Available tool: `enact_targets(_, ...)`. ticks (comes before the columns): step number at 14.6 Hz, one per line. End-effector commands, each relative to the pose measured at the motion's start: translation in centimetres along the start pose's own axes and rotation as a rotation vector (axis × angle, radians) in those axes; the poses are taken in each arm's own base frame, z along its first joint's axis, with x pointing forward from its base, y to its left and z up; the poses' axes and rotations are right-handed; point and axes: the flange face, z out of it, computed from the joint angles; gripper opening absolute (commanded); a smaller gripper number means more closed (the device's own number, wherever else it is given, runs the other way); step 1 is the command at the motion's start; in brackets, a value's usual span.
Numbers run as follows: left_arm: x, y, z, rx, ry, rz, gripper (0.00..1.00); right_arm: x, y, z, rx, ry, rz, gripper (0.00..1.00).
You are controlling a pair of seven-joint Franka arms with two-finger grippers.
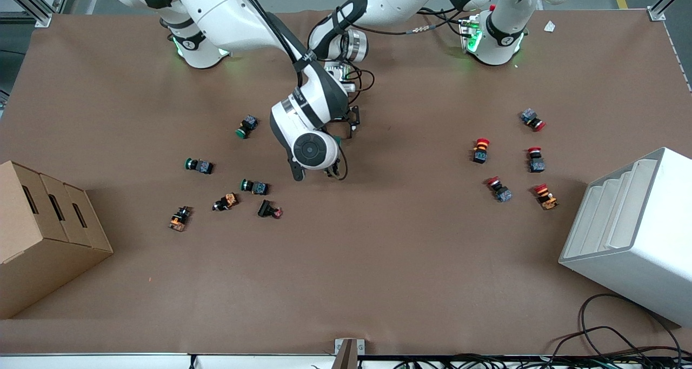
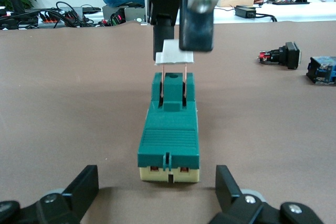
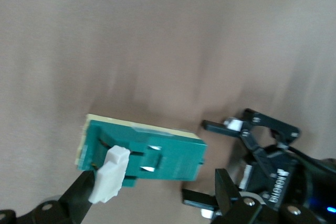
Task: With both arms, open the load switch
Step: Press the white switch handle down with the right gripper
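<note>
The load switch is a dark green block on a cream base, lying on the brown table between the two grippers. Its white toggle stands raised on two thin copper rods. My left gripper is low at the table and open, with the switch's cream end just ahead of its fingertips. My right gripper hangs over the switch and is open. One of its fingers is against the white toggle. In the front view the right arm's hand hides most of the switch.
Green-capped push buttons and other small parts lie toward the right arm's end, next to a cardboard box. Red-capped buttons lie toward the left arm's end, next to a white stepped bin. Cables trail along the near edge.
</note>
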Motion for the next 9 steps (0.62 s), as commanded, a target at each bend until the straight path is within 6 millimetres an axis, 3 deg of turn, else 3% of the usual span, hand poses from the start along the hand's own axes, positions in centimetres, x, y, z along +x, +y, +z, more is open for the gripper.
enact_targets(1, -2.0, -0.2, 0.2, -0.009, -0.015, 0.008, 0.98, -0.8, 0.9, -0.6, -0.062, 0.005, 0.001, 1.0)
enact_targets(9, -2.0, -0.2, 0.2, -0.008, -0.013, 0.008, 0.98, -1.6, 2.6, 0.9, -0.155, 0.06, -0.019, 1.0)
